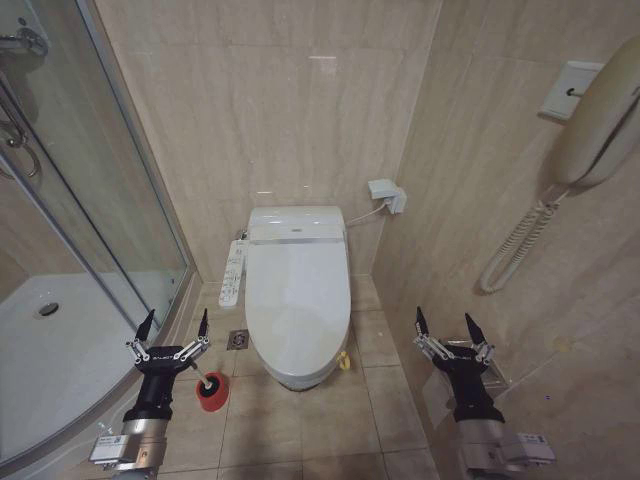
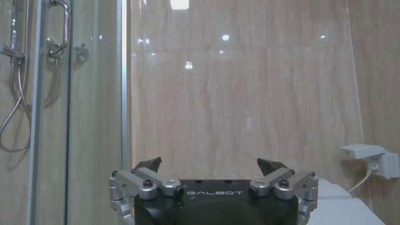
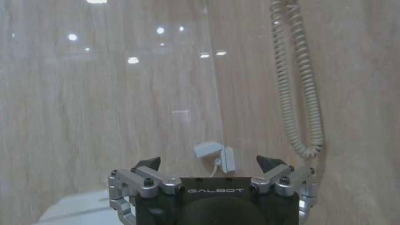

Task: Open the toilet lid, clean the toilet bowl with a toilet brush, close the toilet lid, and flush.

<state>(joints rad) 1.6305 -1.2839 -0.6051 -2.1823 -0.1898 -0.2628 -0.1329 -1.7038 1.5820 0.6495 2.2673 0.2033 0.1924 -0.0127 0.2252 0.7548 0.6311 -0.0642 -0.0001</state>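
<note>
Nearest the camera in the head view, the left gripper (image 1: 175, 325) hangs at about 7 o'clock with its fingers spread apart, holding nothing; the right gripper (image 1: 446, 326) sits at about 5 o'clock, likewise spread and empty. Just beside the left gripper's wrist, the toilet brush (image 1: 210, 388) stands on the floor tiles (image 1: 300, 430) in its red holder, near the foot of the toilet bowl (image 1: 292, 378). The toilet lid (image 1: 297, 300) lies shut over the bowl at the centre, a yellow tie at its 5 o'clock edge. The button panel (image 1: 233, 272) runs along the bowl's 9 o'clock side. Farther off, a wall socket (image 1: 388, 194) sits at 1 o'clock, with the shower enclosure (image 1: 70, 250) at 9 o'clock.
</note>
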